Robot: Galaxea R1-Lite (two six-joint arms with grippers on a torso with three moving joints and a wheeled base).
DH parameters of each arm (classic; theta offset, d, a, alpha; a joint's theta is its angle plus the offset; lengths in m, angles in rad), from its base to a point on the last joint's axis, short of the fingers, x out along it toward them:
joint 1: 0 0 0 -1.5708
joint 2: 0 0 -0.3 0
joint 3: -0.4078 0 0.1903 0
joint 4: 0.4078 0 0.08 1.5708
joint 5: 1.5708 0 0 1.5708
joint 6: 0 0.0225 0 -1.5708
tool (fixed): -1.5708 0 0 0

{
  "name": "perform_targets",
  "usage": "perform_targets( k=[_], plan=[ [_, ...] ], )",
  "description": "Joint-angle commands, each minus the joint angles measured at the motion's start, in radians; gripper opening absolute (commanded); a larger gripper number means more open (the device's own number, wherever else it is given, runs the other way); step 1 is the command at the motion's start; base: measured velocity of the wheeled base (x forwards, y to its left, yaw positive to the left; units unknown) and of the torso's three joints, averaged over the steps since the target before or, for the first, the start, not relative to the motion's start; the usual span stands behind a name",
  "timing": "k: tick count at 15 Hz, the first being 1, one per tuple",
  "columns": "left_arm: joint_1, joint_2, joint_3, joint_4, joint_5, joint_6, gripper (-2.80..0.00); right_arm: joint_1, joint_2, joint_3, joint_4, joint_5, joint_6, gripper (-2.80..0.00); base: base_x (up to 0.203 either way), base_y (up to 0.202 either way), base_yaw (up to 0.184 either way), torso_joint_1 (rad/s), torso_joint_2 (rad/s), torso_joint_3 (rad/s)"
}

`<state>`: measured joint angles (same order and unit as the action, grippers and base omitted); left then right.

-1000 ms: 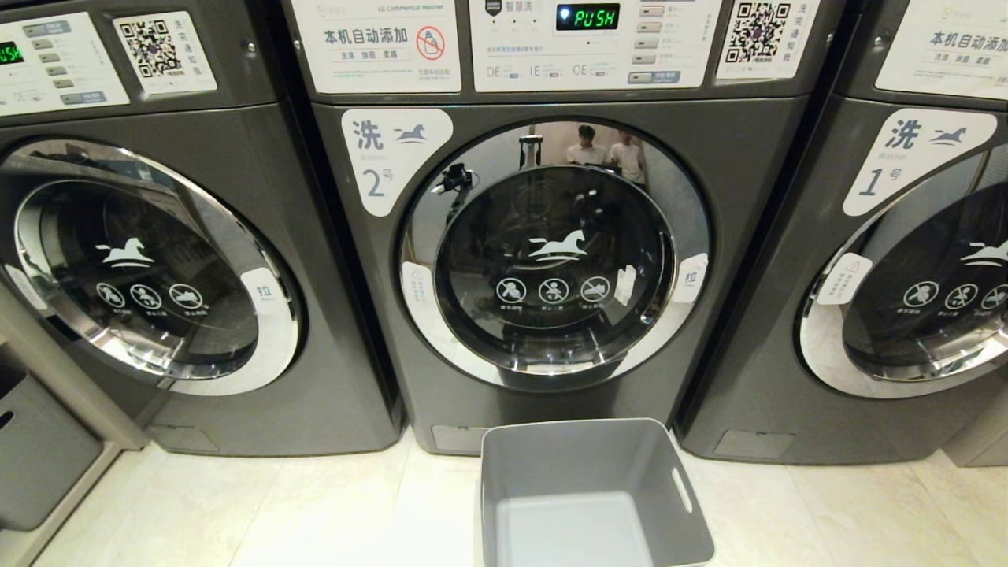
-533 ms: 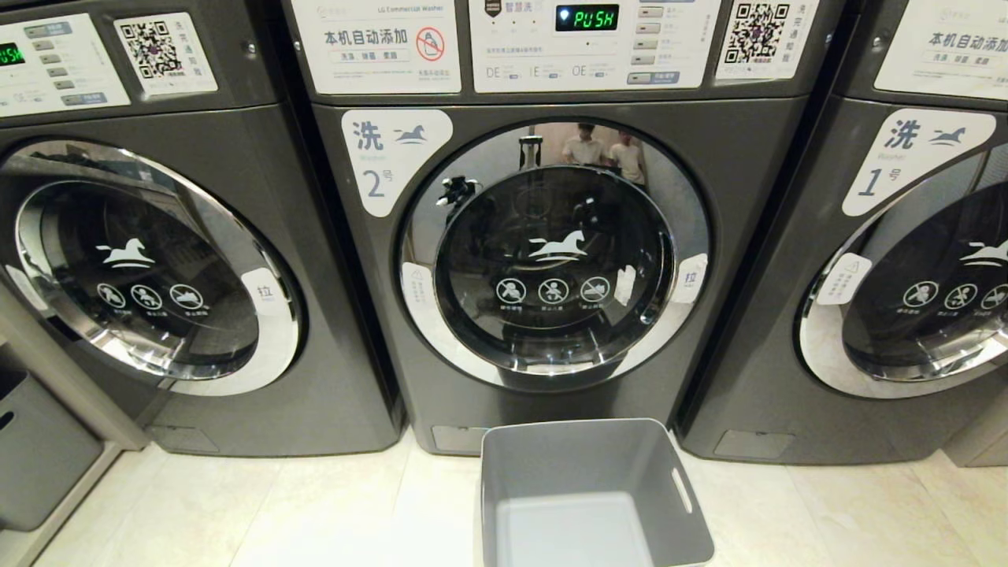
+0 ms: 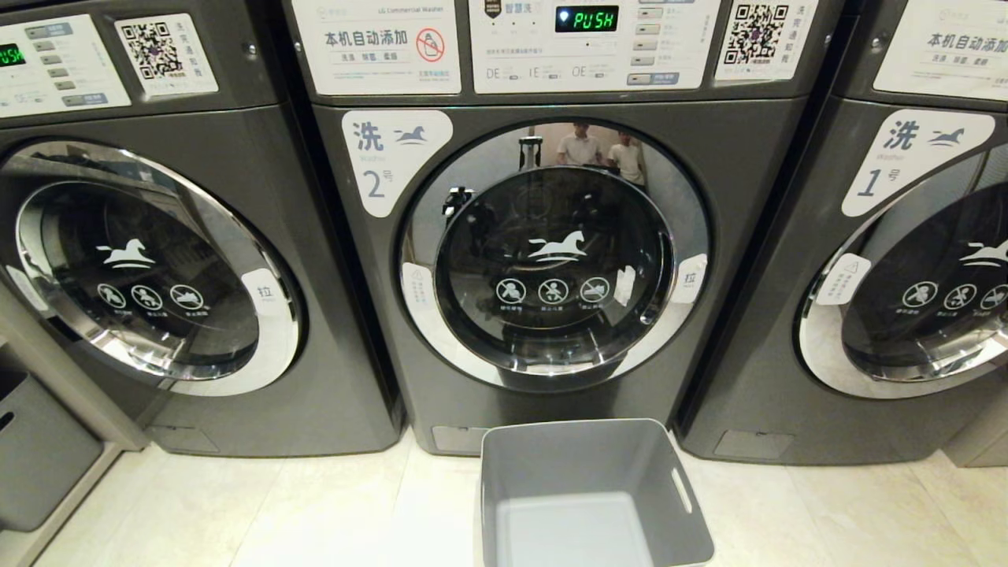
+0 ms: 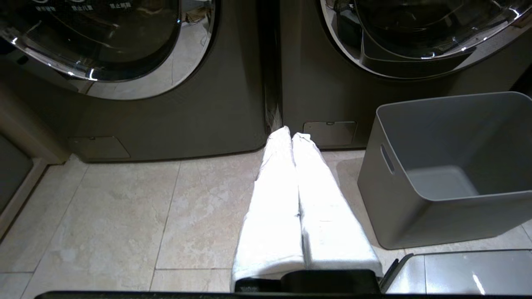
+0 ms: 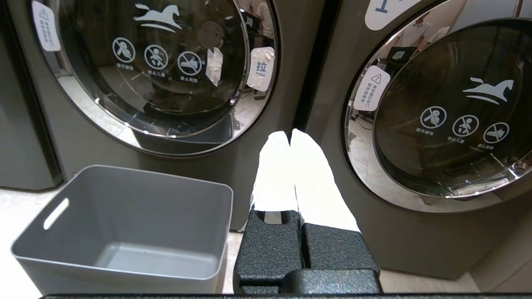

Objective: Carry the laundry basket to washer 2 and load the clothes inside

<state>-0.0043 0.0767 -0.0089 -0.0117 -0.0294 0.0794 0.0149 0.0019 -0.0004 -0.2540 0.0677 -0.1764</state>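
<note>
Three dark grey metal washers with round, chrome-rimmed glass doors are lined up on a pale tiled floor [image 3: 236, 504], and washer 2 [image 3: 551, 260] is seen in the middle with its door closed. The laundry basket [image 3: 587, 449], a smooth grey plastic tub with rounded corners and slot handles, is set on the floor just before it, no garment visible inside. The jaws of the left gripper [image 4: 291, 135] and right gripper [image 5: 290, 135] are pressed together on nothing, held up higher than the basket.

bright indoor light glares off the chrome door rim [image 3: 417, 236]. both wrist views blow the white fingers [image 5: 291, 174] out. straight edges bow near the head view's sides.
</note>
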Motion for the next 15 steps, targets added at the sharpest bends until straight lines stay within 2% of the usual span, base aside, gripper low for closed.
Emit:
perform_targets(
  k=[1,5,7,9,15],
  plan=[
    [0.001,-0.076,0.000,0.032,0.005,0.003,-2.80,0.000,0.000,0.040,-0.002,0.000,0.004,-2.80,0.000,0.000,0.000,0.000,0.00,0.000],
    [0.001,-0.076,0.001,0.032,0.014,-0.024,-2.80,0.000,0.000,0.040,-0.005,-0.002,0.015,-2.80,0.000,0.000,0.000,0.000,0.00,0.000],
    [0.001,-0.076,0.001,0.032,0.005,0.014,-2.80,0.000,0.000,0.040,-0.005,-0.003,0.052,-2.80,0.000,0.000,0.000,0.000,0.00,0.000],
    [0.001,-0.077,0.003,0.032,0.006,0.013,-2.80,0.000,0.000,0.040,-0.005,-0.005,0.081,-2.80,0.000,0.000,0.000,0.000,0.00,0.000],
    [0.001,-0.077,0.002,0.032,0.012,0.013,-2.80,0.000,0.000,0.040,-0.005,-0.005,0.080,-2.80,0.000,0.000,0.000,0.000,0.00,0.000]
  ],
)
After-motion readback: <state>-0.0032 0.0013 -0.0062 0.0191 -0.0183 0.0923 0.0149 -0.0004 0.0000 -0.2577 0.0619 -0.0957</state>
